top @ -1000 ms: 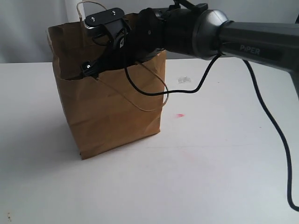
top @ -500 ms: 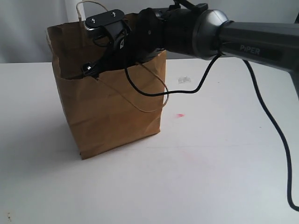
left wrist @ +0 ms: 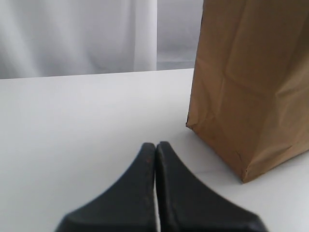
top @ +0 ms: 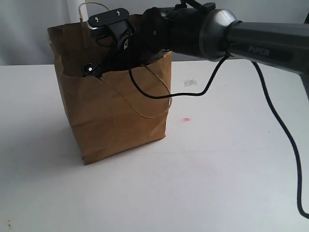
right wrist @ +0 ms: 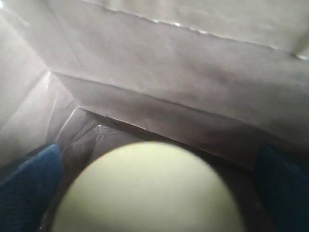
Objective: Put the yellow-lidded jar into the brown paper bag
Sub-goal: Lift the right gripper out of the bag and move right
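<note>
The right tool (top: 99,43) is reaching inside the brown paper bag (top: 116,116), the yellow-lidded jar (right wrist: 149,193) sitting between its fingers (loose, the fingers wide open), so grasping is likely starting, calling next for a grip and a lift out, while the left tool (left wrist: 155,154), fingers together, is idling nearby.

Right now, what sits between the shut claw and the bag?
Only bare white table, between left gripper and bag, per the left wrist view.
</note>
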